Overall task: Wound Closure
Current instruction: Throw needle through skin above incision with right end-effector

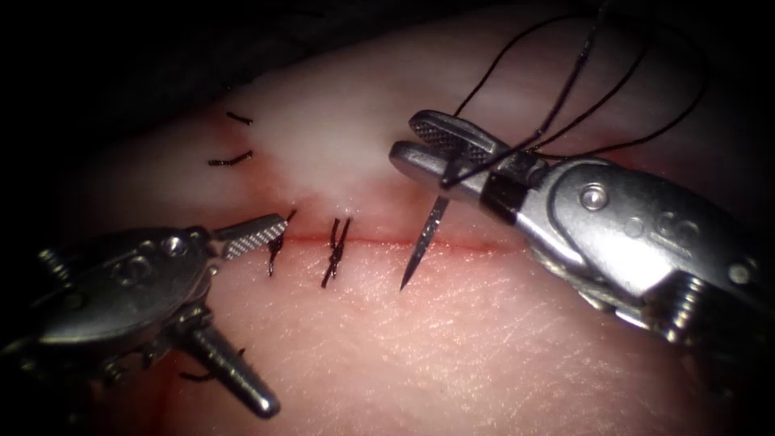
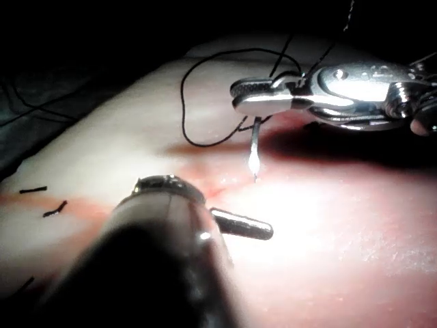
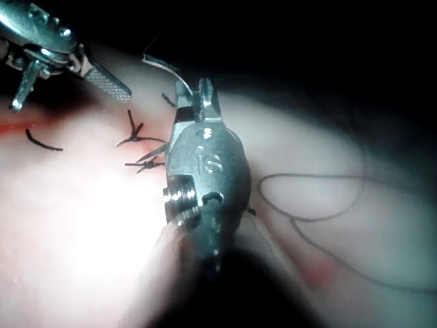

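Lower left of the endoscope view: left tool (image 1: 242, 315), jaws spread wide, holding nothing, upper jaw by the stitches (image 1: 335, 250). Centre right: right tool (image 1: 432, 149) clamped on needle (image 1: 424, 242) near its rear; tip free above the cut (image 1: 452, 242) in the tissue (image 1: 484, 347). Thread (image 1: 565, 89) looping upper right.

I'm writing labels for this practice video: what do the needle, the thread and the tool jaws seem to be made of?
Needle, held in the right tool near its rear end, tip above the cut, outside the tissue: polished metal, it glints. Thread: thin matte black strand, probably synthetic or silk. Left tool, open and empty: bright steel-like metal, cross-hatched faces.
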Controlling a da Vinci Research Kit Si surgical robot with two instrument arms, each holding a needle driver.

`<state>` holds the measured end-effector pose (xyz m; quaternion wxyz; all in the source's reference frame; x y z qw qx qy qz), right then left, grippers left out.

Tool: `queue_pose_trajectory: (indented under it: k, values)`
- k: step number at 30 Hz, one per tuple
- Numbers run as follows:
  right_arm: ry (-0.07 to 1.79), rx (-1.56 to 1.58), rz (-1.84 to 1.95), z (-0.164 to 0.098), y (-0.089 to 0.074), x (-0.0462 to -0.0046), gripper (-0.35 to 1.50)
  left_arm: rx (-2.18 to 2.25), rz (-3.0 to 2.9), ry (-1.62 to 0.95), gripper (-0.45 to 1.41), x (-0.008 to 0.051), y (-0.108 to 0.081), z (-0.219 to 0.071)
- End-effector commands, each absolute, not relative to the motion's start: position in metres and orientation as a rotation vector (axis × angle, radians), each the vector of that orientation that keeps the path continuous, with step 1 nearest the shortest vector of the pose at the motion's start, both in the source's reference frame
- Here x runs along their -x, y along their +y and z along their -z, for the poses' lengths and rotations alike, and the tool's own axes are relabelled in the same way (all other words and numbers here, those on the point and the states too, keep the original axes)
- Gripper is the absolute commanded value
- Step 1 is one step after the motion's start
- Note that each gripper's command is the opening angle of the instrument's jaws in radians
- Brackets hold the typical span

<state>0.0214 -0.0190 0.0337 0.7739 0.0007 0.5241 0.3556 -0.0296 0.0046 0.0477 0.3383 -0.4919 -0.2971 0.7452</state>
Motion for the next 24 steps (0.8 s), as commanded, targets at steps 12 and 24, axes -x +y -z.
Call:
queue_pose_trajectory:
  k: [12,24]
  values:
    - [1.201,0.049,-0.509,-0.0375,-0.0153,-0.0241,-0.35,1.318,-2.084,-0.536,-0.45,0.0335,0.0032,-0.0547]
    - [1.174,0.104,-0.407,-0.04,-0.0157,-0.0249,-0.35,1.178,-2.112,-0.379,-0.45,0.0347,0.0038,-0.0548]
